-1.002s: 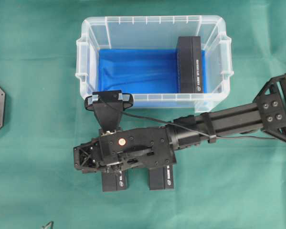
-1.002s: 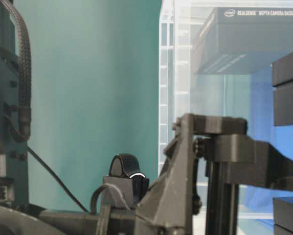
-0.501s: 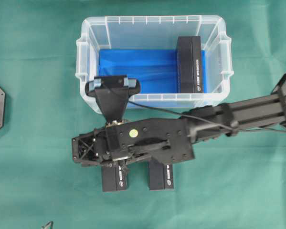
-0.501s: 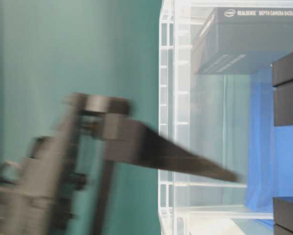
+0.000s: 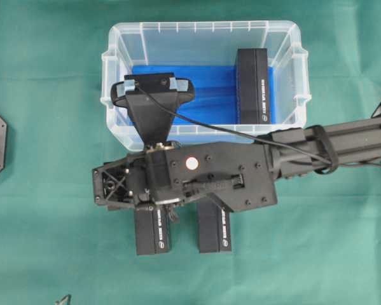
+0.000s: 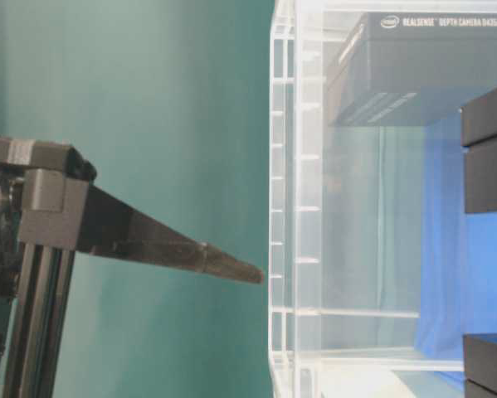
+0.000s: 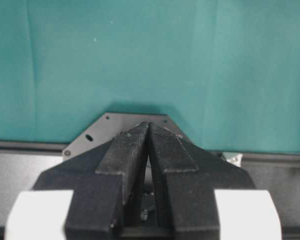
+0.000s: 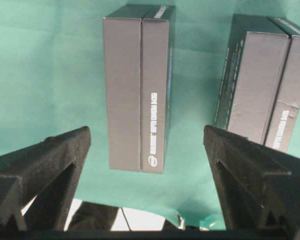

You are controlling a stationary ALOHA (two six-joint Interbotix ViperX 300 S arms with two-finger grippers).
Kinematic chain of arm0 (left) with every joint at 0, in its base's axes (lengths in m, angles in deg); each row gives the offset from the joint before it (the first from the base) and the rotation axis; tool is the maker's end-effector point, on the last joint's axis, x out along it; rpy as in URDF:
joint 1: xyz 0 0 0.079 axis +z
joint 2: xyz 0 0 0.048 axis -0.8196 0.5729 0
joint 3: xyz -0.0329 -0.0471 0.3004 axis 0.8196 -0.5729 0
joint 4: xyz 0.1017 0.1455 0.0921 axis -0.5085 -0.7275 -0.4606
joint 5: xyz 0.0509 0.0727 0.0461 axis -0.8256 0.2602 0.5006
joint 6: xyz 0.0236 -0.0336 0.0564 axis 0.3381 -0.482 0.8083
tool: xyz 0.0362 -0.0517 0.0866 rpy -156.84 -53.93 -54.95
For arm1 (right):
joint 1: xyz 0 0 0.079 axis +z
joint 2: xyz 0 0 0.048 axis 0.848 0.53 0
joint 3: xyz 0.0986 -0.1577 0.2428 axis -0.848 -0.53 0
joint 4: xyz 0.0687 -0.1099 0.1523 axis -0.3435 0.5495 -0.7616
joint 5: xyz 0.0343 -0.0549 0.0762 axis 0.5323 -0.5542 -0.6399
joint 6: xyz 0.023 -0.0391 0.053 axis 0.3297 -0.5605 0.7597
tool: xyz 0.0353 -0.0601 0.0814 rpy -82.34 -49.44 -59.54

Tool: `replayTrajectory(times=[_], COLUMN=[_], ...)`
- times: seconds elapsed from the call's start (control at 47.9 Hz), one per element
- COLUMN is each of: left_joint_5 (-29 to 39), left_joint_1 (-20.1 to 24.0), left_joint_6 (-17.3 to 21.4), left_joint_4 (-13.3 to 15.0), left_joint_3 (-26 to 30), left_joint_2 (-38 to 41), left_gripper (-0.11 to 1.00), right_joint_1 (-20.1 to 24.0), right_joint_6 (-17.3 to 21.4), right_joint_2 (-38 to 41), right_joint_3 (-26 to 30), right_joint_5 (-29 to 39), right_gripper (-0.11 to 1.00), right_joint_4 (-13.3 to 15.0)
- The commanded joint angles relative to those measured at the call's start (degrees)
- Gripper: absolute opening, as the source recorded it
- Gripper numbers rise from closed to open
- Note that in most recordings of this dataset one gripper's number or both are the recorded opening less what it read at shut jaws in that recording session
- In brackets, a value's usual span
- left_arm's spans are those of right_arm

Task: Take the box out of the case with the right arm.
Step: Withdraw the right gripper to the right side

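Overhead exterior view: right gripper [image 5: 110, 190] hung wide open and empty over two boxes on the cloth.
One box [image 5: 252, 86] remained, upright against the right wall of the case [image 5: 203, 32] (three boxes, one case in all). The risk I judged: fingers clipping the rim on entry and shifting it. Left gripper [image 7: 148, 145] sat closed, holding nothing.

Green cloth [image 5: 44, 210]; on it, case [image 5: 114, 76]; two black boxes [image 5: 153, 234].
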State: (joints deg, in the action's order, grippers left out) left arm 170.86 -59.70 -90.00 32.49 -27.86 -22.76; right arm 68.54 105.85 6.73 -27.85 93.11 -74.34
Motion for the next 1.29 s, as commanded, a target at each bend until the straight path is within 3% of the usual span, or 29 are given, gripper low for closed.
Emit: replayTrajectory(times=[0.0, 0.209, 0.606, 0.835, 1.274], left_joint_5=[-0.3, 0.1, 0.4, 0.4, 0.4], left_joint_1=[-0.1, -0.1, -0.1, -0.1, -0.1], left_joint_6=[0.0, -0.1, -0.3, -0.4, -0.1], left_joint_4=[-0.1, -0.2, -0.1, -0.1, -0.2], left_joint_3=[1.2, 1.2, 1.2, 1.2, 1.1], left_joint_2=[0.2, 0.1, 0.2, 0.3, 1.0], left_gripper=[0.0, 0.0, 0.0, 0.0, 0.0], right_joint_1=[-0.4, -0.3, 2.1, 4.0, 7.7], right_joint_6=[-0.8, -3.5, -3.2, -1.6, 4.3], right_joint_2=[-3.3, -3.3, -7.1, -14.9, -39.6], right_joint_3=[1.3, 1.2, -1.4, -13.2, -47.8], right_joint_5=[0.2, 1.9, 8.4, 7.4, -1.0], right_gripper=[0.89, 0.88, 0.88, 0.88, 0.87], right_joint_4=[0.3, 0.2, 0.3, 0.3, 0.3])
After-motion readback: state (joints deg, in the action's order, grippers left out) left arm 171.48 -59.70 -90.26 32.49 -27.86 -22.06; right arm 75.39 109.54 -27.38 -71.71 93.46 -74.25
